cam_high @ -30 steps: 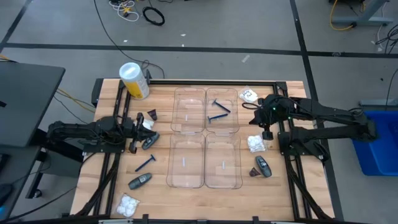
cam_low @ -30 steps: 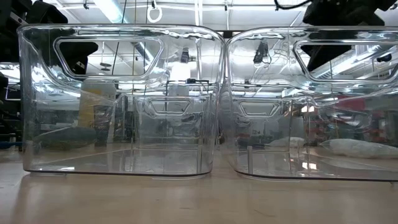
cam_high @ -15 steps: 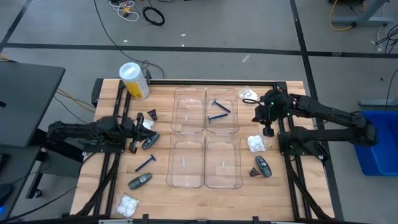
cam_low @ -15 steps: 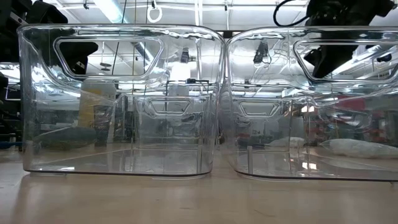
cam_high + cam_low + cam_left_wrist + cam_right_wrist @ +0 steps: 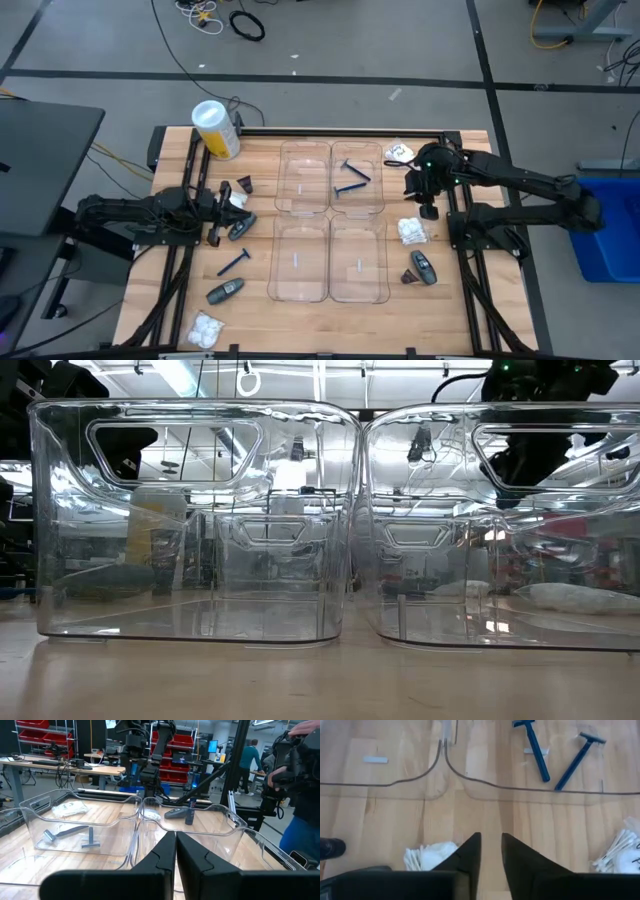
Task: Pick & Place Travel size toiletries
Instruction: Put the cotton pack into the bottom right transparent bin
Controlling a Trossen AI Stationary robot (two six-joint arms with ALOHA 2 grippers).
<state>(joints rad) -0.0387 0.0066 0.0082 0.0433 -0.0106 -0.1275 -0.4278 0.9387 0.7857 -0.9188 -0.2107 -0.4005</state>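
The right gripper (image 5: 424, 190), right of centre in the high view, has its jaws slightly parted and empty above a packet (image 5: 411, 230), apparently for pickup. Two razors (image 5: 351, 176) lie in the upper-right tray (image 5: 378, 150). The left gripper (image 5: 218, 208) is shut, empty.

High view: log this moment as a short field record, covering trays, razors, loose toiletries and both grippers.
trays: four clear trays in a two-by-two block mid-table
in trays: two blue razors in the far right tray
loose, left side: one blue razor, grey tube, white packet
loose, right side: white packet, grey tube
left gripper: shut, raised at the table's left edge
right gripper: slightly open, empty, above the table beside the far right tray
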